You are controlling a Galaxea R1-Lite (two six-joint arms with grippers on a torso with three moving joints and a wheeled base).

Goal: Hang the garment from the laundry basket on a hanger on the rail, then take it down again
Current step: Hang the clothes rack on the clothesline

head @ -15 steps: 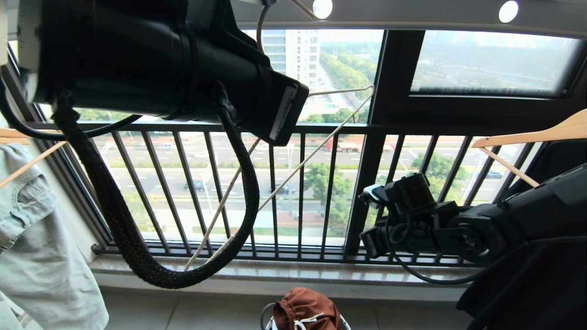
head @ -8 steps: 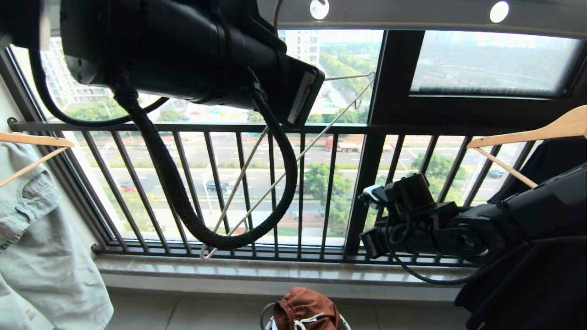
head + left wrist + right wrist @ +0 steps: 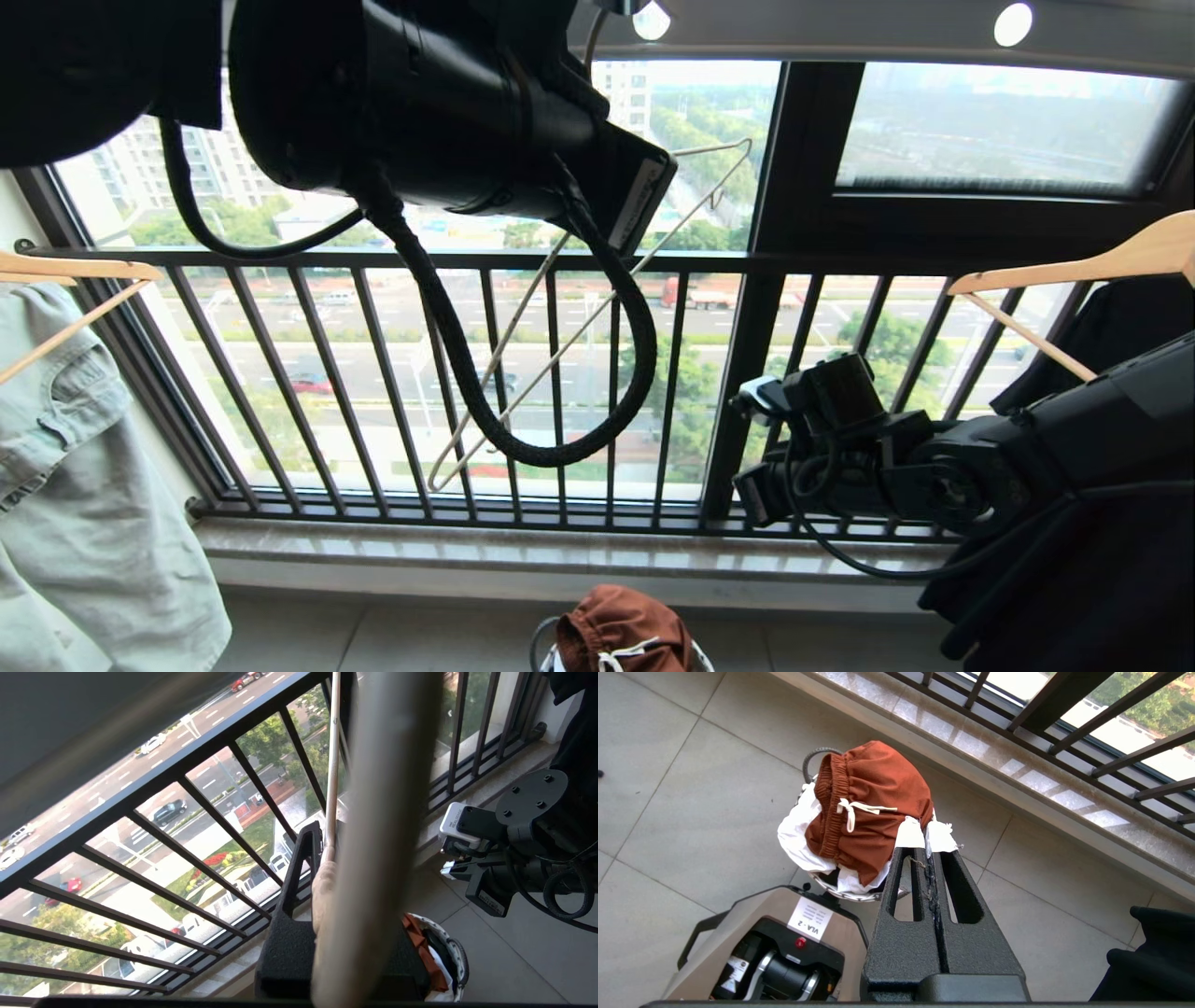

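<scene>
The rust-brown garment (image 3: 873, 793) lies heaped on the laundry basket (image 3: 810, 758) on the floor, low in the head view (image 3: 616, 630). My left gripper (image 3: 329, 833) is raised high and shut on the thin cream hanger (image 3: 597, 313). The hanger hangs tilted in front of the railing, just under the grey rail (image 3: 840, 33). Its hook end is hidden behind my left arm. My right gripper (image 3: 924, 840) is shut and empty, parked above the basket on the right.
A pale denim garment (image 3: 75, 485) hangs on a wooden hanger at the left. A black garment (image 3: 1120, 327) hangs on another wooden hanger (image 3: 1074, 271) at the right. The black railing (image 3: 560, 261) and stone sill (image 3: 560, 551) run ahead. My base (image 3: 775, 942) stands beside the basket.
My left arm has swung up and to the right with the hanger, whose lower end has risen off the sill. The right arm has not moved.
</scene>
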